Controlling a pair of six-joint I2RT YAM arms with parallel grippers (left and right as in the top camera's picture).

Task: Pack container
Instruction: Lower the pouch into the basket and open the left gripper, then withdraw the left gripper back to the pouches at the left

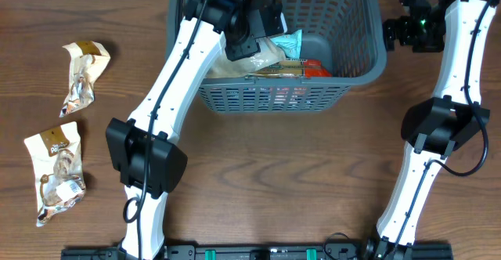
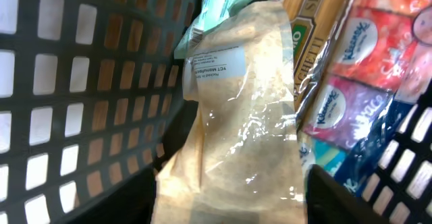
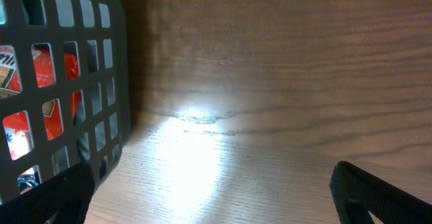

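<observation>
left end effector (image 2: 233, 190) is down inside the basket (image 1: 368, 64), fingers opening around the lower part of a tan pouch (image 2: 243, 116). the pouch has a glossy clear front and a white label near its top. it stands roughly upright between the fingers, close to the basket's left lattice wall.

in the left wrist view, a teal packet (image 2: 226, 1) sits behind the pouch top. a spaghetti box (image 2: 317, 55) lies just beside the pouch, and tissue packs (image 2: 351, 109) in pink and blue wrap lie past the box, against the far wall.

the basket sits at the far middle of the tabletop (image 1: 313, 174), upright, open side up.

right end effector (image 3: 212, 170) is outside the basket, beside its right wall, fingers spread wide and holding nothing. it hangs above bare wood with a bright glare patch; it is not touching the wood.

two snack packets (image 1: 84, 76) (image 1: 59, 174) lie crumpled on the left of the tabletop, well apart from the basket but close to each other.
</observation>
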